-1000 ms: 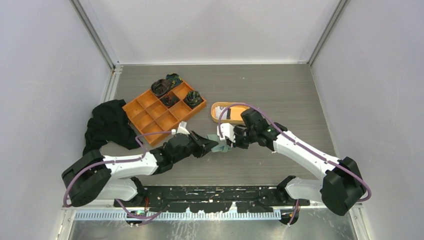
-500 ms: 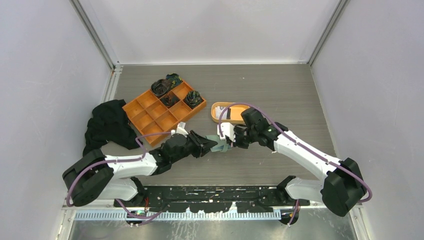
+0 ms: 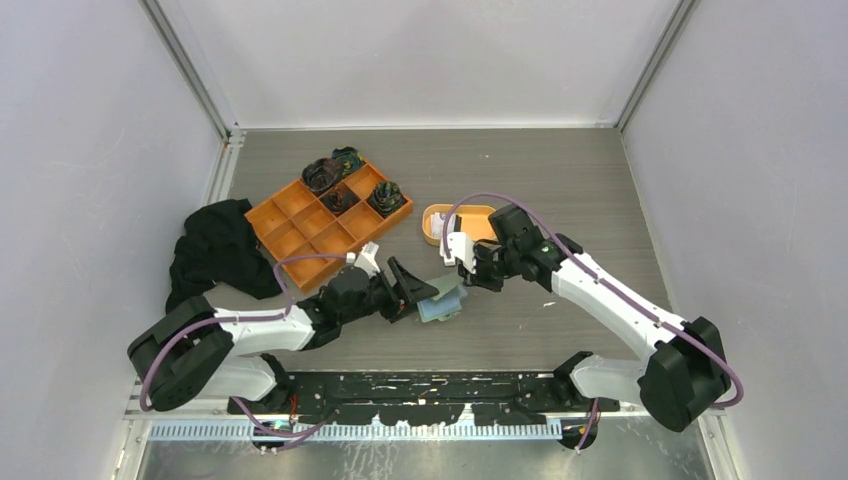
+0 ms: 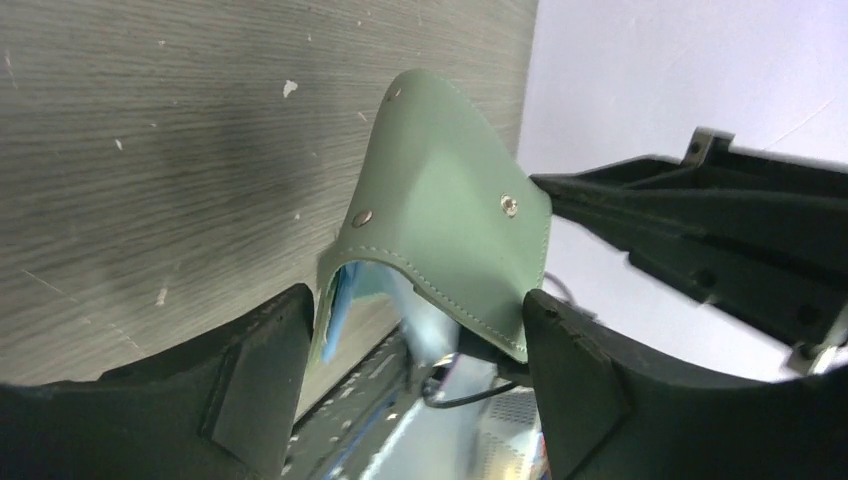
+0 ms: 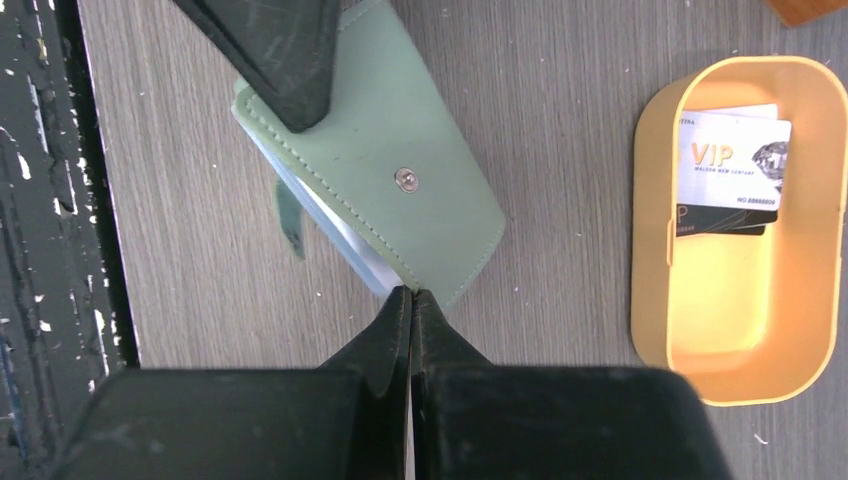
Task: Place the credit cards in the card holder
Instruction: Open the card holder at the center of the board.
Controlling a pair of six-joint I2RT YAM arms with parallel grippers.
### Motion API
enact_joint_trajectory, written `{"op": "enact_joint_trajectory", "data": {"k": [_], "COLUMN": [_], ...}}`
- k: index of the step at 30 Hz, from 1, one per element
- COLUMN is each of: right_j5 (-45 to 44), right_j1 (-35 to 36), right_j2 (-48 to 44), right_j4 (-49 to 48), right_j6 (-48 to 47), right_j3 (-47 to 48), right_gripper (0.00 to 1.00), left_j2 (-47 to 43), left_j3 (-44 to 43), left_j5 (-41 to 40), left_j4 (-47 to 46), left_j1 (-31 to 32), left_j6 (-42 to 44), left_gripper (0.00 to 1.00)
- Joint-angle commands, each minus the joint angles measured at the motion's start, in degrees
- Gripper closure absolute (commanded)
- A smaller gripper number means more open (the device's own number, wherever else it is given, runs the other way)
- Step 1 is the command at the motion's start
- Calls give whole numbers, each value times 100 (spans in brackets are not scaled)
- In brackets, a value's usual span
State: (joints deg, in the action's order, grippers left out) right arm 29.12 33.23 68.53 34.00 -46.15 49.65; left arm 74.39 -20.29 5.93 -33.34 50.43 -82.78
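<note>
The sage-green card holder (image 3: 441, 303) (image 5: 390, 170) lies half unfolded between the two arms. One flap arches up (image 4: 450, 210), showing its snaps and bluish pockets. My left gripper (image 3: 412, 295) (image 4: 420, 390) is open, a finger on each side of the holder. One left finger (image 5: 270, 50) rests over its far end. My right gripper (image 3: 468, 272) (image 5: 412, 292) is shut, its tips pinching the holder's near edge. The credit cards, a white VIP one (image 5: 735, 160) over a dark one (image 5: 715, 218), lie in the oval orange dish (image 5: 650, 250) (image 3: 432, 225).
An orange compartment tray (image 3: 300, 225) sits at the left, with dark objects (image 3: 345, 180) in its far cells. A black cloth (image 3: 215, 250) lies beside it. The black metal rail (image 5: 40, 200) runs along the table's near edge.
My left gripper has opened and let go of the card holder, which has spread out toward the near side. My right gripper has closed and drawn slightly back toward the dish.
</note>
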Motion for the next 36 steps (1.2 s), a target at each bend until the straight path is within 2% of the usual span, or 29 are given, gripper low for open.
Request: {"op": "enact_joint_trajectory", "data": {"k": [1,6,10,17,21,24,28,36], "right_j5": [392,589,485,392,422,460,508,577], "right_j1": [-184,-298,-305,-320,-326,-333,-335,-347], "right_j2": [152,458,709,1062,1144,1137,1158,1171], "right_j4": [360,806,866,967,960,960,960,982], "right_j6": [132,90,229,400,423,423,416,380], "right_j3": [451,706,827,991,1012,1012,1012,999], "right_gripper": [99,99,99,99,99,99,99,99], "left_j2": [-243,-855,-1363,-2164,-2241,-1836,-785,1606], "left_j3": [-52,-6,268,1100,1074,981,773,164], "left_j5": [485,374,188,-100,2,318,757,983], "left_j4": [112,768,824,-228,-405,-829,-1765,-4057], "left_j1": [-47,-43,-48,-42,-39,-37,-30,59], "left_j6": [1827,3498,4474,5966,7084,7776,8481,8994], "left_gripper": [23,21,21,22,20,19,18,18]}}
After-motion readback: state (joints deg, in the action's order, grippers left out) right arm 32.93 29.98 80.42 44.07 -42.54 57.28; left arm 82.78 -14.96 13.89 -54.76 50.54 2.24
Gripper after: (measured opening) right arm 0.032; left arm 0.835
